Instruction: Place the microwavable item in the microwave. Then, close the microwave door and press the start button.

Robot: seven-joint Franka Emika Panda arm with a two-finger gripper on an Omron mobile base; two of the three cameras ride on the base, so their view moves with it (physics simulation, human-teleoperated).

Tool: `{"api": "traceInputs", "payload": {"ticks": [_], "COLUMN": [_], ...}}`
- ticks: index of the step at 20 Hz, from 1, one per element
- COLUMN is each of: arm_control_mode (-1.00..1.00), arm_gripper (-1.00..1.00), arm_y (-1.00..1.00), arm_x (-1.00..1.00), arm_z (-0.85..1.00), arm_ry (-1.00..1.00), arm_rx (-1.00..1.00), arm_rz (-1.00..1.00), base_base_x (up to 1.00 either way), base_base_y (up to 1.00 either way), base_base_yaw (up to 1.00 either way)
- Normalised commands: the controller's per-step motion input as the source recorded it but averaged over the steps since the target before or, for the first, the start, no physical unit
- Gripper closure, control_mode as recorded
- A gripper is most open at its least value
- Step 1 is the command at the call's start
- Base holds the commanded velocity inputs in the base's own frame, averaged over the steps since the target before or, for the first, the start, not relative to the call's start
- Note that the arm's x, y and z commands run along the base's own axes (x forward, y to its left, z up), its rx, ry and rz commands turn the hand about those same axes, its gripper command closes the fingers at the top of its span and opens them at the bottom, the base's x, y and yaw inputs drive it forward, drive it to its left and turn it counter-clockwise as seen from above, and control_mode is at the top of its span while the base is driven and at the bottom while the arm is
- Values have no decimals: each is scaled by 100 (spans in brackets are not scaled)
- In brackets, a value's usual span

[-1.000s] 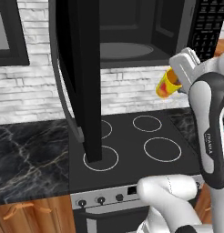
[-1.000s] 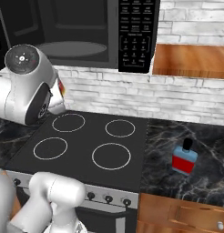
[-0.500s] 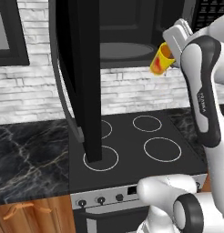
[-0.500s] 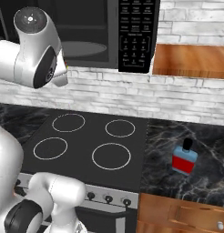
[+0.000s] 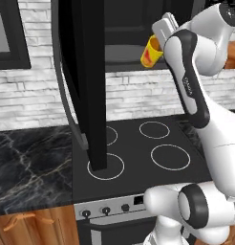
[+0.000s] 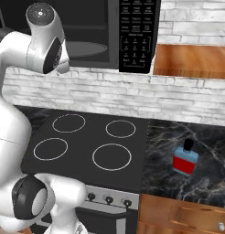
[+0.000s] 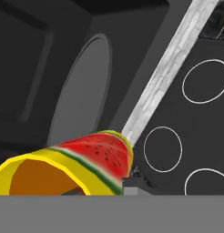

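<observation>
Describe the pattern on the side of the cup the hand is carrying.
The cup is yellow with a red, dark-seeded, green-edged watermelon-slice print, clearest in the hand view.

one yellow cup (image 5: 149,53), one microwave (image 6: 132,36), one bottle (image 6: 185,159), four burner rings (image 6: 112,156)

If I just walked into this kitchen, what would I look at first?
Probably the big white robot arm holding a small yellow cup up high, right at the mouth of the black microwave. The wide microwave door hangs open over the black stove. Off to the side, a little blue-and-red bottle stands on the dark marble counter.
</observation>
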Motion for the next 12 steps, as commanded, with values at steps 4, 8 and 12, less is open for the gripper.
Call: {"api": "traceInputs", "payload": {"ticks": [4,8,12], "arm_control_mode": [-100,-100,-100], "arm_gripper": [100,100,100], "arm_y": [38,16,7], "arm_x": [67,56,61], "arm_z": [12,11,3], "arm_ry": [-3,0,0], "arm_rx": [0,0,0], "arm_rz": [-5,-2,0], "base_base_x": [0,0,0], "base_base_y": [0,0,0], "base_base_yaw": [0,0,0]}}
